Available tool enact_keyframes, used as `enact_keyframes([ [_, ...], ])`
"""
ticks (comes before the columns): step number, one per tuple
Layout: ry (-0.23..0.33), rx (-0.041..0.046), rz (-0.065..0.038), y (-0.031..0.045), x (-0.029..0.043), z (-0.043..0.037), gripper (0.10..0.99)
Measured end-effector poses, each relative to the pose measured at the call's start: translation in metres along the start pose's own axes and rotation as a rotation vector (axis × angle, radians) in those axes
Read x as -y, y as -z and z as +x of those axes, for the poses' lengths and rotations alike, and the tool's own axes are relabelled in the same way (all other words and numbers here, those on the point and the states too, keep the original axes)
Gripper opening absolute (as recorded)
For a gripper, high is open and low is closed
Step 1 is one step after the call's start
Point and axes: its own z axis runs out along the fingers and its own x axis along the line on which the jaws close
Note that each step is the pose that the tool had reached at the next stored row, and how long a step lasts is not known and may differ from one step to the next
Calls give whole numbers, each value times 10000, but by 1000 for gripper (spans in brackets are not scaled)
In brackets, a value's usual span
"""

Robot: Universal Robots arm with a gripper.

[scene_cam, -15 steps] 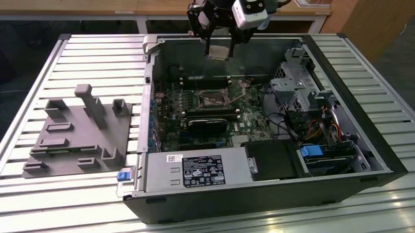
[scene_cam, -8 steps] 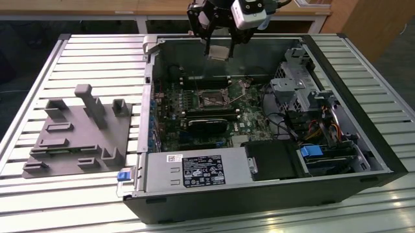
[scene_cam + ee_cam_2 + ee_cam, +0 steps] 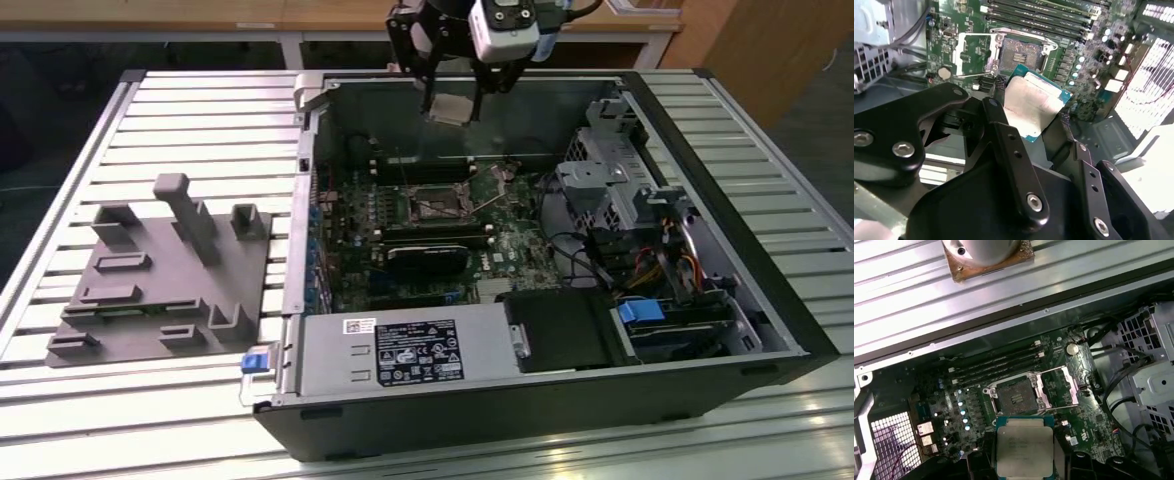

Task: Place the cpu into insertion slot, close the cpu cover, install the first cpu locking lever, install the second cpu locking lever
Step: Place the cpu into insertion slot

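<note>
Above the motherboard of the open computer case point(image 3: 534, 410), which lies on its side on the slatted table point(image 3: 200, 110), the pincer point(image 3: 451, 98) hangs with the cpu point(image 3: 451, 110) pinched between its fingers. In the second wrist view the two fingertips point(image 3: 999, 85) press on opposite edges of the chip point(image 3: 1036, 102), whose dull metal top faces the camera; this edge hold probably keeps the underside untouched and lets the chip go down flat. The insertion slot point(image 3: 1015, 396) sits well below the chip and apart from it, a dark square on the green board with nothing in it; no step of the task looks finished. The cpu cover point(image 3: 1058, 386) is swung open just beside the slot, its frame clear of the opening, so the socket seems ready to receive the chip. A grey fixture point(image 3: 160, 270) rests on the table at the exterior view's left, well apart from the pincer.
</note>
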Motion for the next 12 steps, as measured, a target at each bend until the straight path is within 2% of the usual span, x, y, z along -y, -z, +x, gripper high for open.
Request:
enact_keyframes([
  [12,-1923,172,-34,-19,2,0,541],
])
